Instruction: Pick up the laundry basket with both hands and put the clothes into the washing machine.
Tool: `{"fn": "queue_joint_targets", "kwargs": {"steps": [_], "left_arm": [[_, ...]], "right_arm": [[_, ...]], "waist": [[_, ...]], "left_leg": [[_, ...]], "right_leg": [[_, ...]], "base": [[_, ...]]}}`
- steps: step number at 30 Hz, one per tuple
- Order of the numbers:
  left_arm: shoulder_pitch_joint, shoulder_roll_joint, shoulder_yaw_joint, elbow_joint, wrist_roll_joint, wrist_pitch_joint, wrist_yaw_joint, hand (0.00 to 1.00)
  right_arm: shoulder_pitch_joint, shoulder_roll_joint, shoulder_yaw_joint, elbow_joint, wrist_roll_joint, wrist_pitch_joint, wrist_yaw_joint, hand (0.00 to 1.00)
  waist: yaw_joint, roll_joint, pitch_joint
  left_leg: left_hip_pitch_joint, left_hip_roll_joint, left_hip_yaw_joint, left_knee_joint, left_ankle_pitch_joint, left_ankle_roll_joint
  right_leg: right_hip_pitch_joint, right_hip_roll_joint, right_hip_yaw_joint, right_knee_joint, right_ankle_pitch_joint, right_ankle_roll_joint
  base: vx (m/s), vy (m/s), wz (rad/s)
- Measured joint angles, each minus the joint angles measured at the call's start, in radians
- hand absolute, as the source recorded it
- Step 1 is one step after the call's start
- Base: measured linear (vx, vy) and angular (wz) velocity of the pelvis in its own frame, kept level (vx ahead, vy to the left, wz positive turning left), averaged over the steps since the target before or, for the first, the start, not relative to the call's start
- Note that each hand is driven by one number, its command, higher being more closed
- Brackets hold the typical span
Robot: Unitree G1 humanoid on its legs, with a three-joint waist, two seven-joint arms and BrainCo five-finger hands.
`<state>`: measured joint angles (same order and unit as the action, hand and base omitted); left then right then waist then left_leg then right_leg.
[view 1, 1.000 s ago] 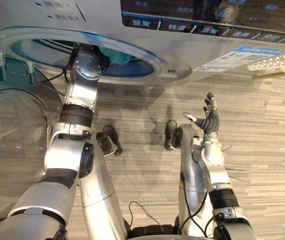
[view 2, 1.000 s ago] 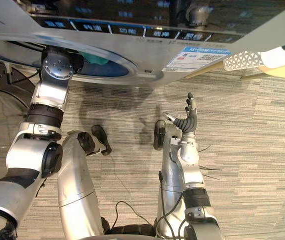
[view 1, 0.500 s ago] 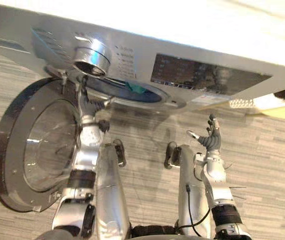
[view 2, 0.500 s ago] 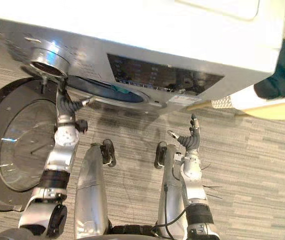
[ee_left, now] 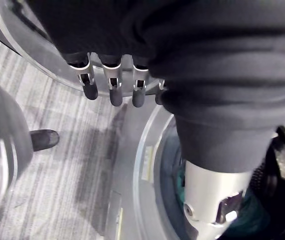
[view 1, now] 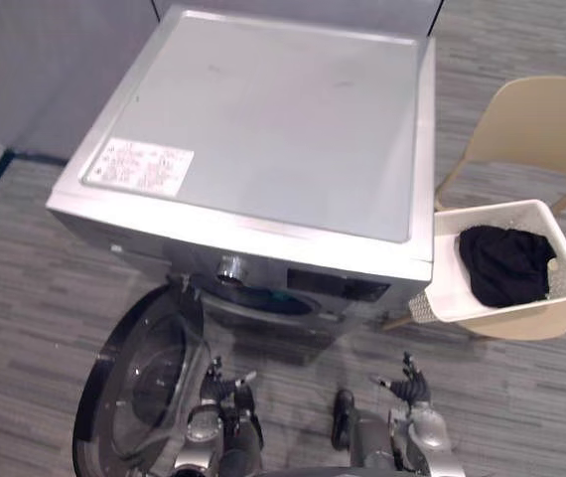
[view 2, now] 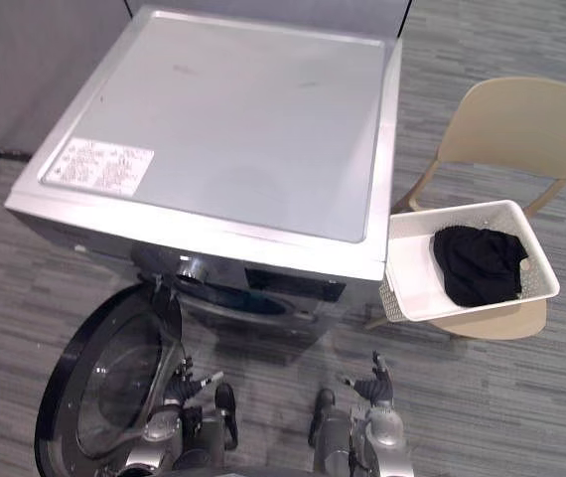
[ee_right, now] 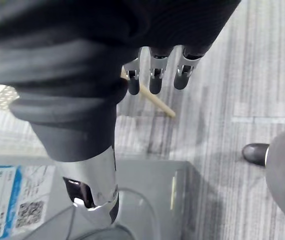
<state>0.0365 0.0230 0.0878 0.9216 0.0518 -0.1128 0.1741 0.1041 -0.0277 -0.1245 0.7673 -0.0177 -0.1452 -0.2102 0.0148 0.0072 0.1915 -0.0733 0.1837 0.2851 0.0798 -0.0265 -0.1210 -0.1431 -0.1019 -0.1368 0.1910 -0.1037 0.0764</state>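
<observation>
The washing machine (view 1: 263, 129) is a boxy silver-grey unit with a flat, smooth top and a pale sticker (view 1: 139, 164) near one corner. Its round door (view 1: 139, 378), a dark ring around clear domed glass, stands swung open at the robot's left over the grey striped carpet floor (view 1: 25, 268).

To the right of the machine, a beige moulded chair (view 1: 541, 124) carries the laundry basket (view 1: 449, 283), white plastic with perforated walls, pressed close to the machine's side. A crumpled heap of black clothes (view 1: 501, 263) lies inside it.

Both hands hang low in front of the machine, well apart from the basket. The left hand (view 1: 225, 386) is beside the open door and holds nothing, its fingers (ee_left: 113, 90) straight. The right hand (view 1: 407, 381), the nearer one to the basket, is likewise spread and empty, fingers (ee_right: 155, 80) extended. Something teal (ee_left: 178, 186), possibly cloth, shows inside the drum opening.
</observation>
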Motion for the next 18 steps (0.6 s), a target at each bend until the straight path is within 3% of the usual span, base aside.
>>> {"fn": "queue_joint_targets", "kwargs": {"steps": [6,11,15,18], "left_arm": [[0.011,0.010,0.002,0.029,0.024,0.000,0.000,0.00],[0.012,0.010,0.000,0.036,0.044,0.000,-0.001,0.00],[0.019,0.007,-0.019,0.042,0.042,0.000,0.000,0.00],[0.023,0.002,-0.018,0.049,0.040,0.000,0.000,0.00]], "right_arm": [[0.002,-0.015,-0.020,0.086,0.000,0.008,0.020,0.00],[0.003,-0.012,-0.013,0.124,0.000,0.019,0.038,0.00],[0.001,-0.018,0.009,0.157,0.000,0.022,0.039,0.00],[-0.010,-0.020,0.010,0.157,0.000,0.026,0.039,0.00]], "waist": [[-0.030,0.013,-0.059],[-0.035,0.008,-0.063],[-0.032,0.005,-0.063],[-0.027,-0.001,-0.063]], "left_leg": [[0.110,-0.011,0.050,-0.060,0.004,-0.002],[0.138,-0.011,0.069,-0.061,0.003,-0.002],[0.129,-0.016,-0.035,-0.040,-0.001,-0.002],[0.124,-0.022,-0.033,-0.036,-0.050,-0.002]], "right_leg": [[0.122,0.018,0.037,-0.147,0.059,0.011],[0.154,0.026,0.070,-0.197,0.096,0.005],[0.139,0.026,0.102,-0.198,0.113,0.009],[0.102,0.034,0.164,-0.203,0.125,0.023]], "base": [[0.09,0.030,-0.27],[-0.02,0.007,-0.17],[-0.10,-0.012,-0.15],[-0.14,0.045,-0.56]]}}
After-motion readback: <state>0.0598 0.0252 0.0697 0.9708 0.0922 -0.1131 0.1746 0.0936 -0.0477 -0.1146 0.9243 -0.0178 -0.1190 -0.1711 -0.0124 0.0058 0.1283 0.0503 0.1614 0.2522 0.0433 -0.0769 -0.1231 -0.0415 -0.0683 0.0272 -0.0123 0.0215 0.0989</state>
